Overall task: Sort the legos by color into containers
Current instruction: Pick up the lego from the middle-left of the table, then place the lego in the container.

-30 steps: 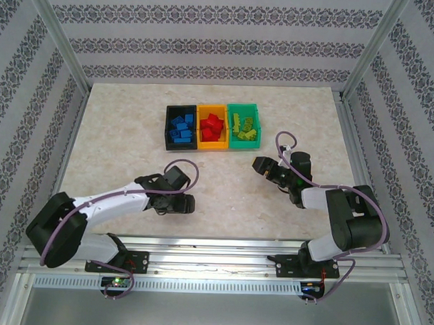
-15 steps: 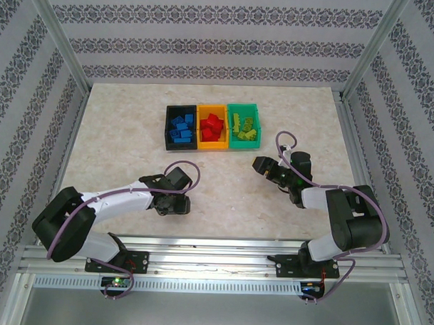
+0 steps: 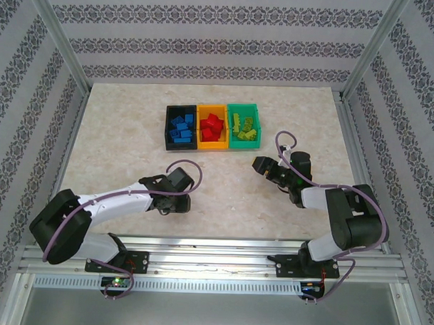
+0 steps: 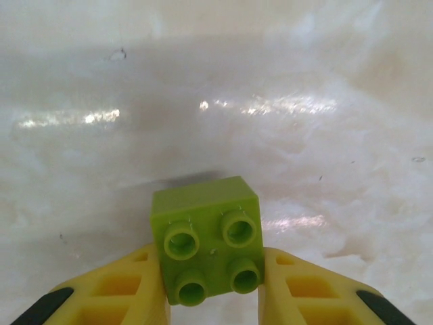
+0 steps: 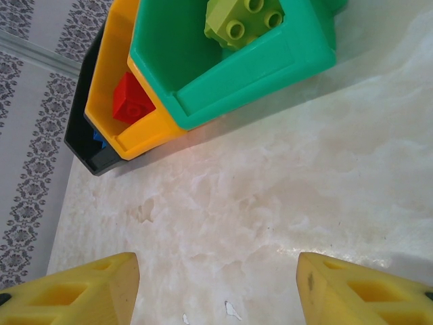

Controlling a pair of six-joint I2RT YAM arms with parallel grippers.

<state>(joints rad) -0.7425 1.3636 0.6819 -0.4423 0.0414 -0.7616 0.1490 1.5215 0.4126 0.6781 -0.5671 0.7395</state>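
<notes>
Table (image 3: 132, 131): pale marbled top, beige-white, glossy. Soft glare streaks (image 4: 284, 105) on its surface in the left wrist view. Walls (image 3: 221, 41) on three sides: white with grey ornamental bands. Aluminium posts (image 3: 61, 39) slant up from the far corners. Aluminium rail (image 3: 213, 259) runs along the near edge. Light even, shadows faint.

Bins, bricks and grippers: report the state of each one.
black bin: upright, holding blue bricks
orange-yellow bin: upright, holding red bricks
green bin: upright, holding lime bricks
left gripper: fingers shut on held lime brick
right gripper: fingers open, empty
</notes>
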